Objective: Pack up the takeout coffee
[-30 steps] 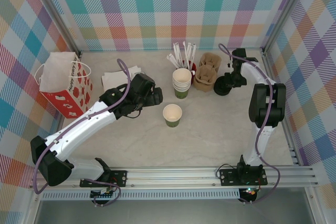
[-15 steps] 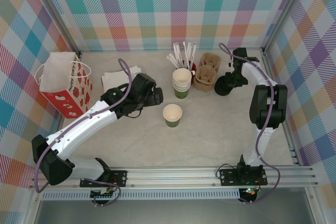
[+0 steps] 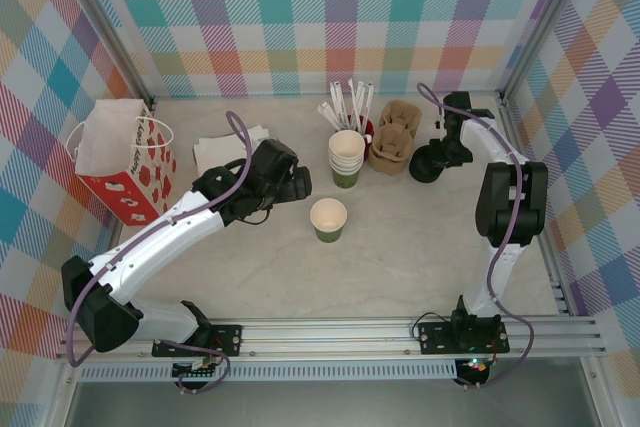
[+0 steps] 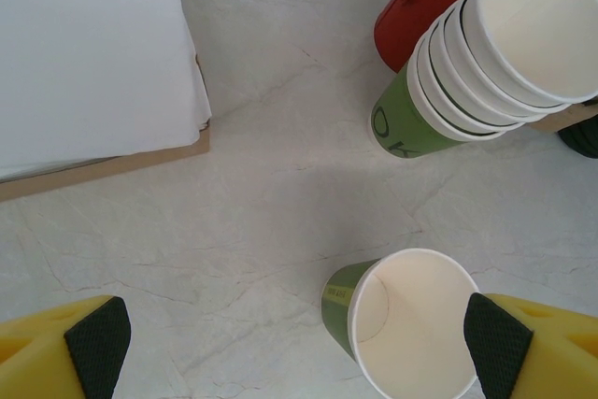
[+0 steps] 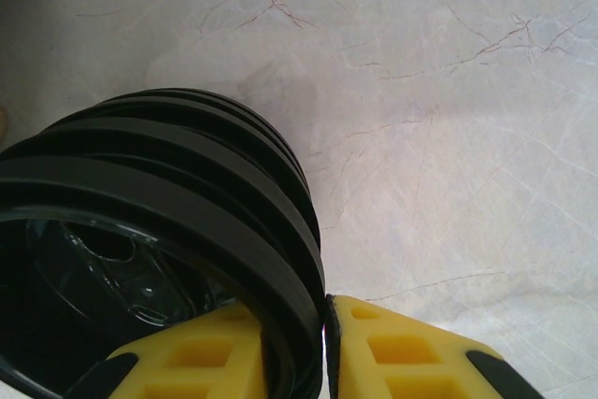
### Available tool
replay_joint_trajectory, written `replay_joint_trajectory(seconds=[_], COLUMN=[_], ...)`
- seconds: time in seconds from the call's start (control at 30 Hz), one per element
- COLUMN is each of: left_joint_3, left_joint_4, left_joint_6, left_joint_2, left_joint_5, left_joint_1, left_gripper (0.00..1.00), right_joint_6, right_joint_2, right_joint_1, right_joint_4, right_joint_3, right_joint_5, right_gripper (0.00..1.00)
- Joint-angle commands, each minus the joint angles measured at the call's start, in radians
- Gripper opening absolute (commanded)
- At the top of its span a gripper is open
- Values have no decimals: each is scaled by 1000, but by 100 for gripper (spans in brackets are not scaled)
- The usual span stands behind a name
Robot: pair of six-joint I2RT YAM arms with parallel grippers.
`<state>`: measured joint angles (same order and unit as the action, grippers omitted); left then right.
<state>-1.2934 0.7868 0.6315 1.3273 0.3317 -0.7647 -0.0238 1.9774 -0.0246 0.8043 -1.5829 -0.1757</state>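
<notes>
The takeout coffee [image 3: 328, 218] is a dark green paper cup, cream inside, upright and uncovered at mid-table. In the left wrist view the cup [image 4: 411, 334] stands between the fingers, close to the right pad. My left gripper [image 3: 297, 184] [image 4: 297, 343] is open, just left of the cup and not touching it. At the back right, my right gripper [image 3: 438, 157] [image 5: 322, 324] is shut on the rim of a stack of black lids [image 3: 424, 163] [image 5: 168, 184], one finger inside the rim and one outside.
A stack of green cups [image 3: 346, 157] [image 4: 486, 53] stands behind the single cup, beside a red holder of stirrers [image 3: 352, 107] and brown cardboard carriers [image 3: 393, 142]. A red-and-white paper bag [image 3: 125, 162] stands at the left, with white napkins [image 3: 228, 150] [image 4: 93, 53] next to it.
The right gripper has shifted very slightly at the lid stack. The left arm and the cup stand as before.
</notes>
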Motion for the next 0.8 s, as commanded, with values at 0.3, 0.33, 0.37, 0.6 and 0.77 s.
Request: replay_joint_trajectory(seconds=[0.3, 0.33, 0.37, 0.6, 0.77], left_joint_3=[-33, -33, -33, -33, -34], left_joint_4=[12, 11, 11, 12, 11], left_joint_6=[-5, -5, -5, -6, -5], left_joint_2=[10, 10, 9, 9, 8], left_joint_5=[4, 3, 3, 2, 2], left_joint_1=[-13, -13, -13, -14, -14], left_gripper=[94, 94, 94, 95, 94], right_joint_6=[-21, -22, -21, -20, -22], right_joint_2=[-31, -31, -29, -31, -47], right_joint_1=[4, 4, 3, 2, 3], right_joint_4=[27, 27, 25, 29, 38], right_joint_3=[-2, -2, -2, -3, 1], right_joint_5=[-15, -15, -16, -13, -20], right_gripper=[27, 26, 26, 22, 19])
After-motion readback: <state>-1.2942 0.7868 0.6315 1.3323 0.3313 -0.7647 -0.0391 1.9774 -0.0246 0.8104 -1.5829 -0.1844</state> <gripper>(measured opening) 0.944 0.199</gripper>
